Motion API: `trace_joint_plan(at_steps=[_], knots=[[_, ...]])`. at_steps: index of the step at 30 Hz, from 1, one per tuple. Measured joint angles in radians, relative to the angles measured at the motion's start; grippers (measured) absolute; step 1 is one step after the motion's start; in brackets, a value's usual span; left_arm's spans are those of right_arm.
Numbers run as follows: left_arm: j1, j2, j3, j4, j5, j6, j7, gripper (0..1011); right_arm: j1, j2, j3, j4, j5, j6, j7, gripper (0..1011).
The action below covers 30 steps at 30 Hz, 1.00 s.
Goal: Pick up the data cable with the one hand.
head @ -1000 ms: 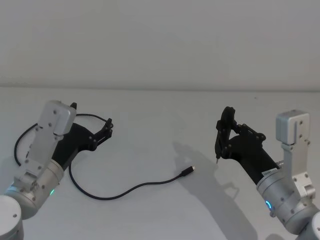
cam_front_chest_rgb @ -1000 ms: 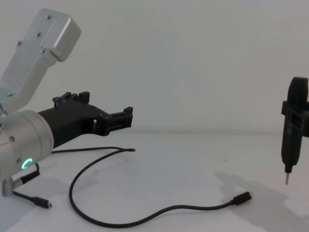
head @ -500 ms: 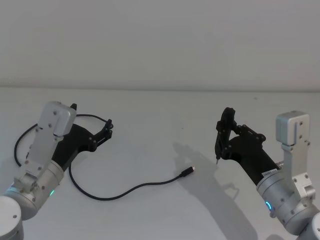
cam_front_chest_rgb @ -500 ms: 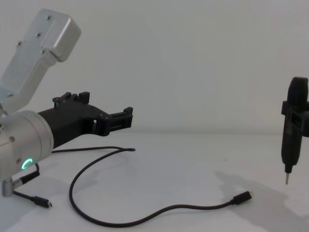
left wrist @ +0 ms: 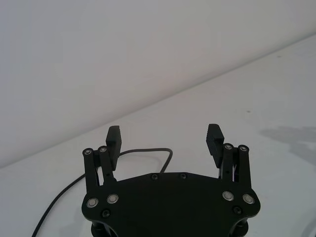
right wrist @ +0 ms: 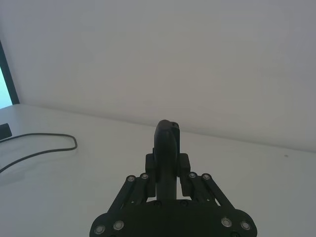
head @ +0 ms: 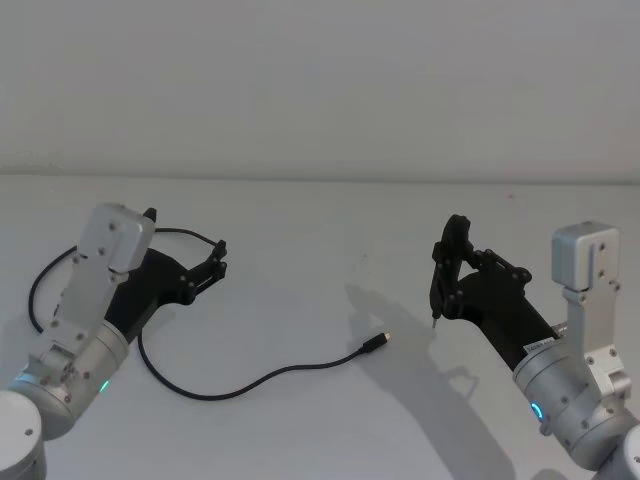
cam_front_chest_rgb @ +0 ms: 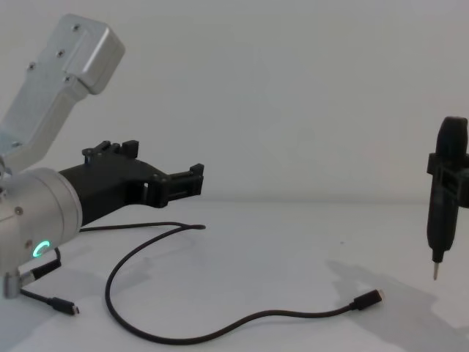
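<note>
1. Since a second ago, the left gripper [head: 220, 256] has dipped slightly toward the bench [head: 330, 215]. The data cable [head: 270, 378] and right gripper [head: 447, 282] are unchanged.
2. Nearest: one cable end with a small connector [cam_front_chest_rgb: 66, 309] lies on the bench by the left wrist. From there the cord runs back under the left arm.
3. Left jaws are wide open and empty, held off the bench, pointing forward and slightly right.
4. Key relation: the cable's far bend [left wrist: 148, 150] lies just ahead of and below the left jaws, between the fingers [left wrist: 113, 134] in the left wrist view. The cord there seems to run along the finger-to-finger line. A grab probably needs some wrist roll, or a drop onto the leg running back toward the arm.
5. Mid-bench: the long sweep curves right to the free plug [head: 378, 342]. It lies flat between the arms, nearer the right gripper, long axis pointing right and away.
6. Right jaws are closed on a pen-like tool [cam_front_chest_rgb: 445, 183], tip down, above the bench, right of the plug and not touching it. It looks parked.
7. Room: bare bench all round the bend, no edge close, wall [head: 320, 80] well behind. The left arm is the nearer one to the cord.
</note>
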<state>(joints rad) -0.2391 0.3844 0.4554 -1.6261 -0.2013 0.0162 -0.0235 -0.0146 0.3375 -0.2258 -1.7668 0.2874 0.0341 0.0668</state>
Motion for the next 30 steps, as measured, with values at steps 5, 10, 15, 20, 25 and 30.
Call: trace_joint_plan(at_steps=[5,10,15,20,25,30], knots=[[-0.008,0.011,0.005,-0.001,-0.008,0.009,-0.039,1004,0.000,0.000,0.000,0.000,0.000,0.000,0.000,275],[-0.020,0.025,0.011,-0.004,-0.023,0.023,-0.090,1004,0.000,0.000,0.000,0.000,0.000,0.000,0.000,275],[-0.036,0.043,0.018,-0.006,-0.039,0.041,-0.146,1004,0.000,0.000,0.000,0.000,0.000,0.000,0.000,274],[-0.061,0.068,0.030,-0.005,-0.057,0.068,-0.229,1005,0.000,0.000,0.000,0.000,0.000,0.000,0.000,274],[-0.095,0.095,0.045,0.007,-0.073,0.100,-0.316,1005,0.000,0.000,0.000,0.000,0.000,0.000,0.000,275],[-0.135,0.117,0.065,0.027,-0.084,0.130,-0.408,1004,0.000,0.000,0.000,0.000,0.000,0.000,0.000,274]])
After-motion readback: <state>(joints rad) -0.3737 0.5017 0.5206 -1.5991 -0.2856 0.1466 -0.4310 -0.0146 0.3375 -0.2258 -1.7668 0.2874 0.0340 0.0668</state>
